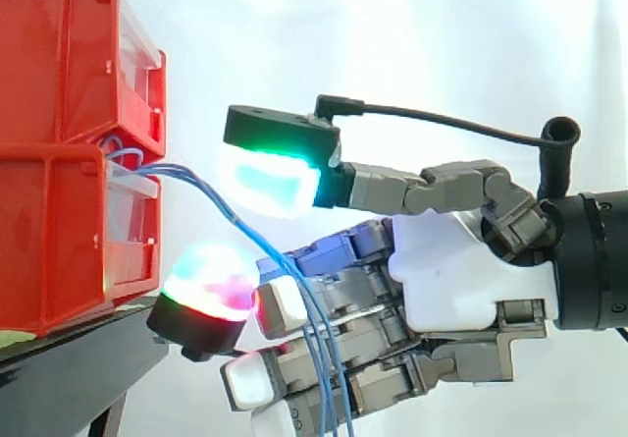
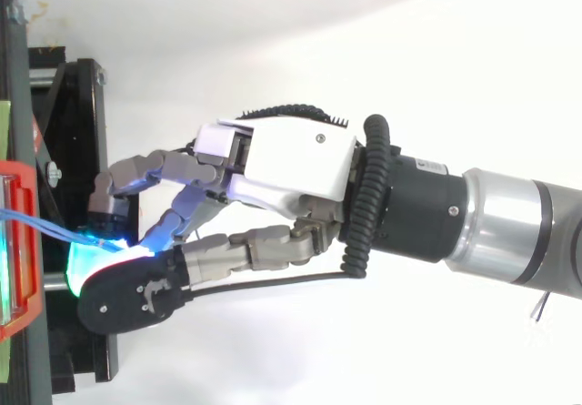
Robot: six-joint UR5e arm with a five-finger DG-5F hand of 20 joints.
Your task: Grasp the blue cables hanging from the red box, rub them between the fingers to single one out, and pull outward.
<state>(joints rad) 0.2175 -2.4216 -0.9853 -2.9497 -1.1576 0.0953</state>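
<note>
Now, hand [image 1: 461, 270]: spread wide, with one green-glowing pad [image 1: 270, 182] raised high and a multicoloured pad [image 1: 211, 280] low near the box. You have no pinch yet, as far as the side view lets me judge.
Blue cables [image 1: 172, 171]: they leave the seam between the stacked bins of the red box [image 1: 49, 241], arc outward through the gap between those two pads, then hang down across the bent fingers [image 1: 280, 304].
Why held so: the wide gap looks meant to let the whole bundle fall inside the grasp before you close, so that no strand is left out.
Contact: the strands lie against the lower fingers (resting, not clamped); from above they run to the cyan-lit fingertips [image 2: 118, 246], and you cannot tell there whether a pad presses them.
Step in hand: holding the hand open around the bundle, not yet closing. Rubbing and the outward pull are not begun.
Surroundings: the black stand [image 1: 69, 368] under the box, with the white curtain [image 1: 442, 44] behind.
In the way: the low pad sits just beside the box front and the stand's edge, so close inward, not toward the bins.
</note>
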